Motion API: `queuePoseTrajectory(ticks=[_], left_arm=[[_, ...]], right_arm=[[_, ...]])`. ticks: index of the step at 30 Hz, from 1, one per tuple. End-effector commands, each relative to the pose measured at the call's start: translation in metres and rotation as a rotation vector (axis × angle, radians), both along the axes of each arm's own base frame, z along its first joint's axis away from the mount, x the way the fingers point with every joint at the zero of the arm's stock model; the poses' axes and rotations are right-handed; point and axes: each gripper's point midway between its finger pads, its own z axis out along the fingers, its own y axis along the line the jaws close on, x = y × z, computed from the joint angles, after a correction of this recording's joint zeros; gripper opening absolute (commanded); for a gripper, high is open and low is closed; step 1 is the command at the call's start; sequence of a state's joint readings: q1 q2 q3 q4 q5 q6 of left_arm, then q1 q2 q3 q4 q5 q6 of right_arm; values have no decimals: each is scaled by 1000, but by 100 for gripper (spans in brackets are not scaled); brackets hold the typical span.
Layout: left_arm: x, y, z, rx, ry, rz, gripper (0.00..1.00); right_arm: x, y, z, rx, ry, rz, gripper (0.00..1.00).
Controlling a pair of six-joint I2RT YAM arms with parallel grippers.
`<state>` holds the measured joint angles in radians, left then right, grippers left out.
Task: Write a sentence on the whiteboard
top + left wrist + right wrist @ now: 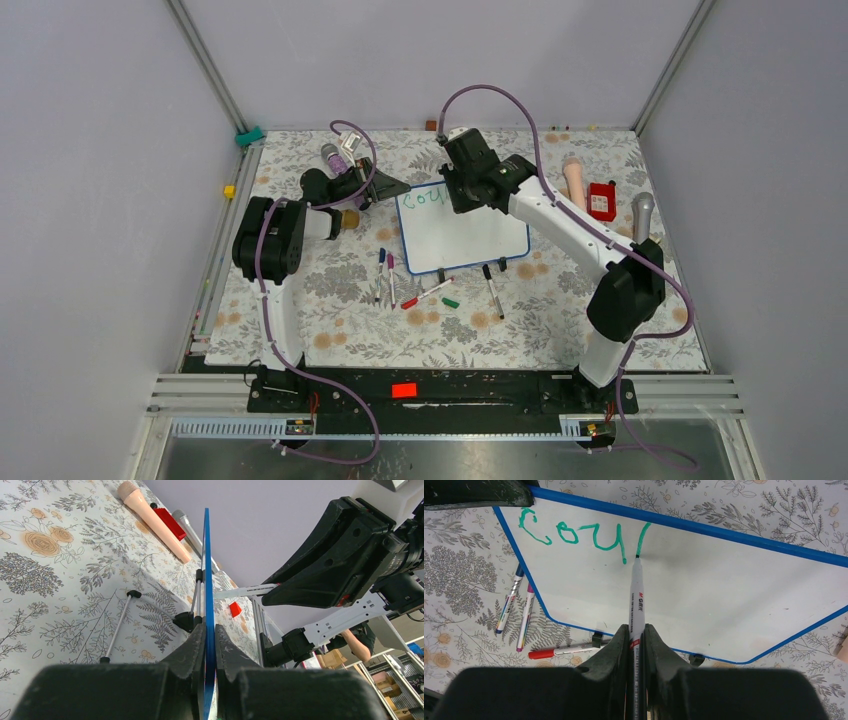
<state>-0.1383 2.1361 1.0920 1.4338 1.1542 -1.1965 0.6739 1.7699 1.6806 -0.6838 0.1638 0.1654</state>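
The whiteboard point(470, 240) is held above the flowered table, white with a thin blue frame. My left gripper point(390, 187) is shut on its left edge; in the left wrist view the blue edge point(206, 555) runs straight between the jaws of that gripper point(206, 630). My right gripper point(636, 630) is shut on a white marker point(637, 592), and the marker's tip touches the board. The sentence point(579, 532) stands in green near the board's top left: "cou" and one more stroke that ends at the tip. From above, the right gripper point(470, 190) hangs over the board's upper middle part.
Loose markers point(428, 292) and a green cap point(451, 301) lie just before the board's near edge, with two pens point(516, 605) and a red-capped marker point(561, 652) beside it. A pink microphone point(575, 180), a red box point(602, 200) and a grey microphone point(642, 213) lie at the right.
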Motion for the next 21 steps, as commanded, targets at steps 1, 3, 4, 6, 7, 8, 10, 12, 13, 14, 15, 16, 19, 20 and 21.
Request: queuePoseTrajectory(ticks=[1, 3, 4, 6, 7, 8, 10, 12, 13, 14, 15, 16, 19, 20, 21], left_arm=[[-30, -13, 3, 36, -76, -133, 0], [-30, -13, 3, 35, -77, -132, 0], [-30, -13, 4, 36, -78, -132, 0], [-30, -13, 3, 37, -77, -134, 0], [-30, -12, 4, 36, -80, -132, 0], [-30, -13, 3, 36, -79, -133, 0], [-30, -13, 3, 36, -78, -132, 0], [-30, -13, 4, 36, -81, -132, 0], [-30, -13, 4, 36, -82, -133, 0], [-30, -13, 4, 37, -81, -135, 0], [-31, -13, 4, 37, -82, -134, 0], [-30, -13, 4, 37, -83, -134, 0], [-30, -12, 4, 37, -82, -133, 0], [-30, -12, 4, 37, -83, -134, 0], [-30, -13, 4, 37, -81, -133, 0]], right_arm=[[9, 0, 7, 4, -28, -19, 0], [13, 2, 12, 7, -41, -19, 0], [15, 2, 13, 6, -46, -20, 0], [20, 2, 16, 5, -56, -23, 0], [22, 2, 18, 7, -62, -26, 0], [24, 2, 19, 7, -65, -27, 0], [28, 1, 21, 10, -71, -33, 0], [32, 0, 23, 14, -76, -38, 0], [32, -1, 25, 16, -79, -40, 0], [34, -1, 26, 16, -81, -42, 0], [34, -2, 25, 15, -81, -45, 0], [35, -4, 26, 14, -84, -52, 0], [35, -11, 25, 2, -81, -71, 0], [35, -12, 24, 1, -79, -75, 0], [35, -13, 25, 2, -80, -79, 0]])
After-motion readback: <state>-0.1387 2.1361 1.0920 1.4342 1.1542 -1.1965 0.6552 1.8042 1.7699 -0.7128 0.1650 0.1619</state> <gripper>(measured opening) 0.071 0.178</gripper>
